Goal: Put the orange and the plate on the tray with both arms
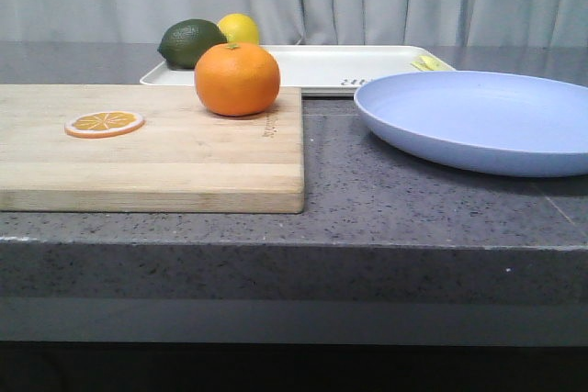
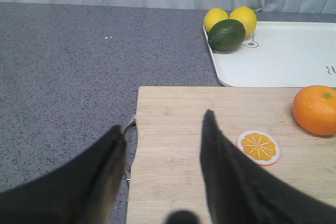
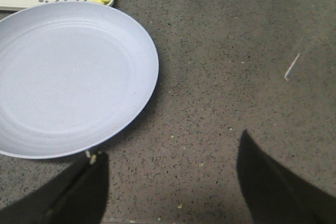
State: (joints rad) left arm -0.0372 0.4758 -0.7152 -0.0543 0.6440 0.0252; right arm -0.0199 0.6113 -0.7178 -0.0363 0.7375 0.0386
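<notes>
My two spread grippers [image 2: 163, 135] [image 3: 170, 153] held nothing; yellow lemons [image 2: 231, 18] and a dark-green lime [image 2: 226, 34] crowded the cream rectangular tray's [image 2: 273, 59] corner.

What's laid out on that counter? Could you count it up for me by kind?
Whole orange: 1
Orange slice: 1
Lemons: 2
Dark green lime: 1
Plate: 1
Tray: 1
Wooden cutting board: 1
Total: 8
</notes>
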